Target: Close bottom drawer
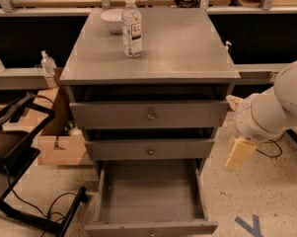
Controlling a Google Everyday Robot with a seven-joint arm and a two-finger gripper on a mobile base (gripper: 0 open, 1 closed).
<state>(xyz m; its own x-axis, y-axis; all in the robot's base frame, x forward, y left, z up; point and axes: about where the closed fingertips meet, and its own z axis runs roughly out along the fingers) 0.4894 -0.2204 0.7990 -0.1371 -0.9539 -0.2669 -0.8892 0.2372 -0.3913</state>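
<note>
The bottom drawer (150, 194) of the grey cabinet is pulled far out toward me. Its plain grey box interior is empty, and its front (150, 227) lies at the bottom edge of the view. The two drawers above it, the middle drawer (149, 149) and the top drawer (149, 114), each stand slightly out. My gripper (239, 153) hangs below the white arm (276, 110) to the right of the cabinet, level with the middle drawer and just off the cabinet's right side. It touches nothing.
A water bottle (132, 26) and a white bowl (111, 19) stand on the cabinet top (177, 48). A cardboard box (59, 147) and a black chair frame (15, 147) with cables are on the left. Blue tape (249, 225) marks the floor at right.
</note>
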